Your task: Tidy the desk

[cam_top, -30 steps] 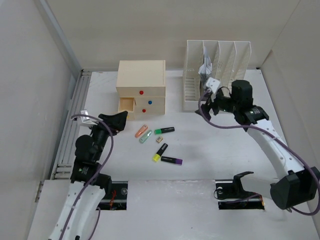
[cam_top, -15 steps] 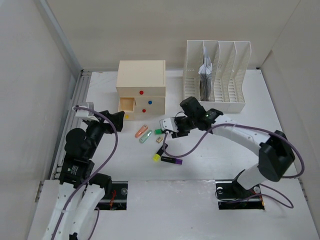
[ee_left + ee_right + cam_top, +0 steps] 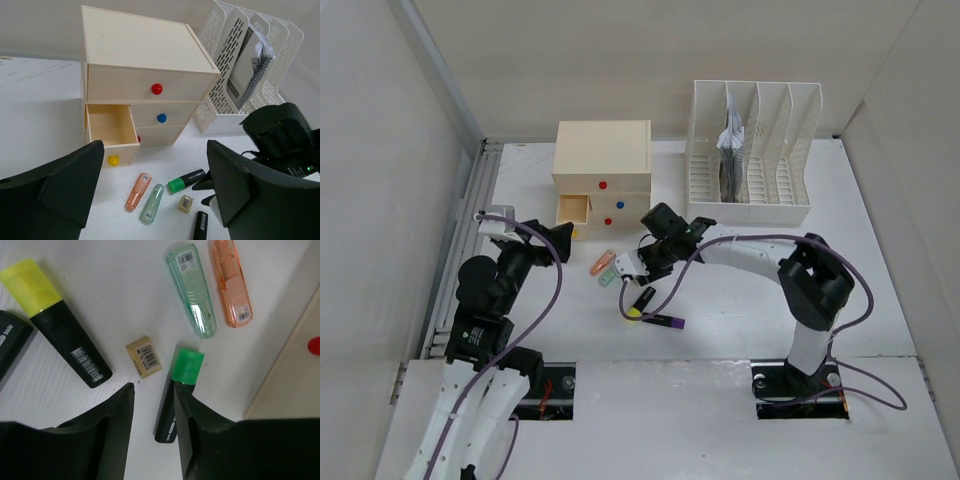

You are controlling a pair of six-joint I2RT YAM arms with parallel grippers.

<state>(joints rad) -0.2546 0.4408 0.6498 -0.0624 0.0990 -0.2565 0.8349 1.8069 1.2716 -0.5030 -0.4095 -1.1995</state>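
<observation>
Right tool [image 3: 154, 387] hovers above the green-capped marker [image 3: 169, 405] on the counter [image 3: 100, 300], jaws apart. Left tool [image 3: 155, 147] hangs wide apart, facing the drawer box [image 3: 145, 50].

The green-capped highlighter [image 3: 187, 366] is lying below the parted fingers of the right hand [image 3: 154, 395] on the white bench [image 3: 125, 300], with a beige eraser [image 3: 144, 356] just beside it.

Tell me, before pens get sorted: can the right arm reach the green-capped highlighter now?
Likely yes: the right claw hangs over the green-capped highlighter, its black body below the open fingers, nothing covering it.
</observation>
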